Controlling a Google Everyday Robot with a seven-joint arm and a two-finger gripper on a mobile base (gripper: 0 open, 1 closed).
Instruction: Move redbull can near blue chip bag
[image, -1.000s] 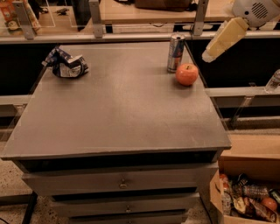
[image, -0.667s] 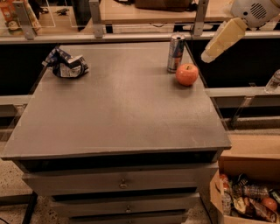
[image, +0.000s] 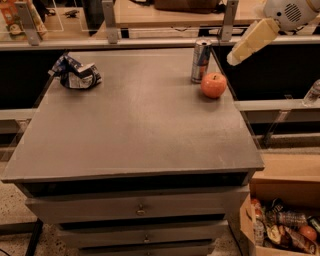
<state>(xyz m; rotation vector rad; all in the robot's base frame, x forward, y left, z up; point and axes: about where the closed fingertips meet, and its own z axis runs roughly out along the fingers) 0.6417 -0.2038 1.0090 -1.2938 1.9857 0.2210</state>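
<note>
The redbull can (image: 201, 61) stands upright at the far right of the grey table top (image: 140, 120), just behind and left of a red-orange apple (image: 214, 85). The blue chip bag (image: 76, 73) lies crumpled at the far left of the table, well apart from the can. My gripper (image: 237, 56) hangs in the air at the upper right, cream-coloured under a white arm housing, a little to the right of the can and above the apple. It holds nothing that I can see.
The table is a drawer cabinet with handles on its front (image: 141, 210). A cardboard box (image: 280, 220) with snacks stands on the floor at the lower right. A railing and shelf (image: 150, 42) run behind the table. A clear bottle (image: 312, 92) stands at the right edge.
My gripper has edged slightly to the left, toward the can. The can, apple and bag have not moved.
</note>
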